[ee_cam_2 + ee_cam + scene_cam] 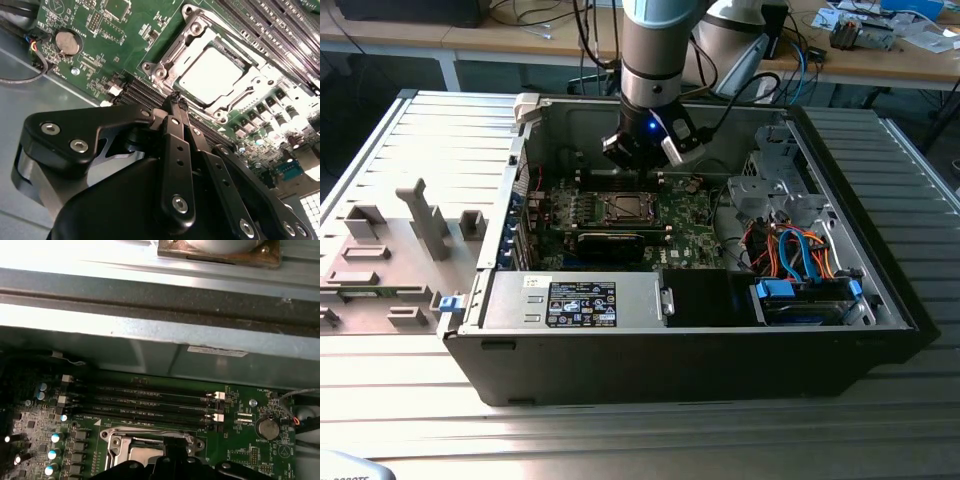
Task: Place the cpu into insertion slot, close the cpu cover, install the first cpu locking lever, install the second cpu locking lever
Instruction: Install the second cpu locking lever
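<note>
A ribbed grey worktop (410,140) carries an open black computer case (720,360), and behind it a wooden bench strewn with cables runs across the back. Down inside the case lies the green motherboard (685,225), and over its far edge hangs the hand (650,150), blue light glowing on the wrist.

In the second wrist view the hand (176,100) has its black fingers (172,130) pressed together to a narrow point, nothing between them. Just beyond the tips sits the cpu (212,75), grey-silver top up, already seated in its socket, with the cpu cover (197,37) framing it. Whether the cover is fully down I cannot tell.

Around the socket: dark memory slots (150,402) just beside it, a round coin battery (66,42) at about ten o'clock of the socket in the second wrist view, and a row of small capacitors (52,455).

In the exterior view, orange and blue cables (800,255) crowd the case at three o'clock, and a power supply box (580,300) fills the near side at six o'clock.

The hand's own body blocks the near edge of the socket in the first wrist view, so the locking levers are hard to make out there.
</note>
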Tool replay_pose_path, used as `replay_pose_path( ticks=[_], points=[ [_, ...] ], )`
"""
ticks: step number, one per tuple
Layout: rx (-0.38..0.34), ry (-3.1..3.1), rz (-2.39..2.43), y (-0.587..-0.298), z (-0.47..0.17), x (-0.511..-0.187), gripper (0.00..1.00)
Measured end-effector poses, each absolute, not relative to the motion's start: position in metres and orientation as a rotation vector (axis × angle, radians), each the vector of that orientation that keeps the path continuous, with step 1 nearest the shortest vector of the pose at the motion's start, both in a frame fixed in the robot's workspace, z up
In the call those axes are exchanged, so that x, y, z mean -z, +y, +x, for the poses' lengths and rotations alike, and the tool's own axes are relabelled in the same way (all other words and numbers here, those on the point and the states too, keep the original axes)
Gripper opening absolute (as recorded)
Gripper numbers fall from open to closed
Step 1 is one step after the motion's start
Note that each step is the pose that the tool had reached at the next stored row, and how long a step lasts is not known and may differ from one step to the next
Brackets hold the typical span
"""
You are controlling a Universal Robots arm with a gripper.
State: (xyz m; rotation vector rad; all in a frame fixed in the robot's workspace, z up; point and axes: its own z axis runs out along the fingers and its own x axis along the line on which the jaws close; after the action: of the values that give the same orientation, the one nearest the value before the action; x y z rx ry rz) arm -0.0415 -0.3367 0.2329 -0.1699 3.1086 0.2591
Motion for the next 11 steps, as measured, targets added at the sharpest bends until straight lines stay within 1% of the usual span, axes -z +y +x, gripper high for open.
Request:
replay_pose_path(
  ticks=[11],
  points=[
    [-0.26, 3.108, -0.17, -0.359, -0.042, -0.233, 0.11]
  ],
)
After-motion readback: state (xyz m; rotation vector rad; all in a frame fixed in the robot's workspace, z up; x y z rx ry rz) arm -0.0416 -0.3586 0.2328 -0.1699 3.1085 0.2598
